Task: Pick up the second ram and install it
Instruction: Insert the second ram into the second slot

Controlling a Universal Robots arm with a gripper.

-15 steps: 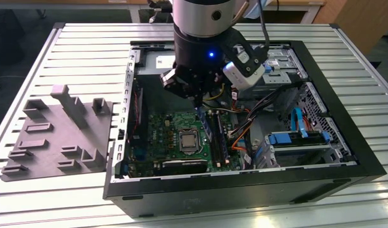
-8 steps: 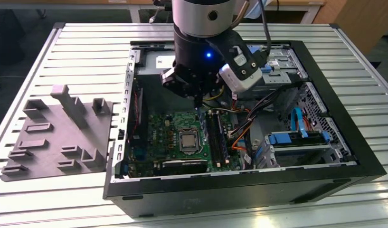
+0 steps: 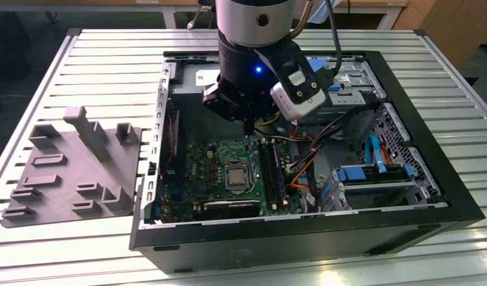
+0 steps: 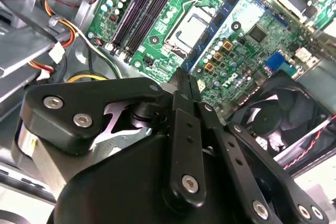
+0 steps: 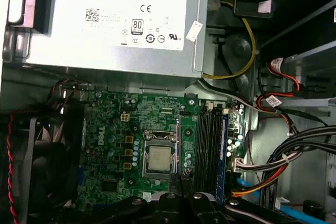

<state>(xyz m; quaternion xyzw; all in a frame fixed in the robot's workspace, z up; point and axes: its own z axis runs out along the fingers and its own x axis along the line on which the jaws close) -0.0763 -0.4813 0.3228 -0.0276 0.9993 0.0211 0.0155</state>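
Jaws together, holding the second ram, hovering by the processor socket (image 5: 159, 157). The second ram (image 5: 224, 139) — not yet slotted — stands near that socket, long axis parallel to its side.

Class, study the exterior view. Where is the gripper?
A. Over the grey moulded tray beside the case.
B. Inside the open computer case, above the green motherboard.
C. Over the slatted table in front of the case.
B: the gripper points down inside the computer case, just above the motherboard.
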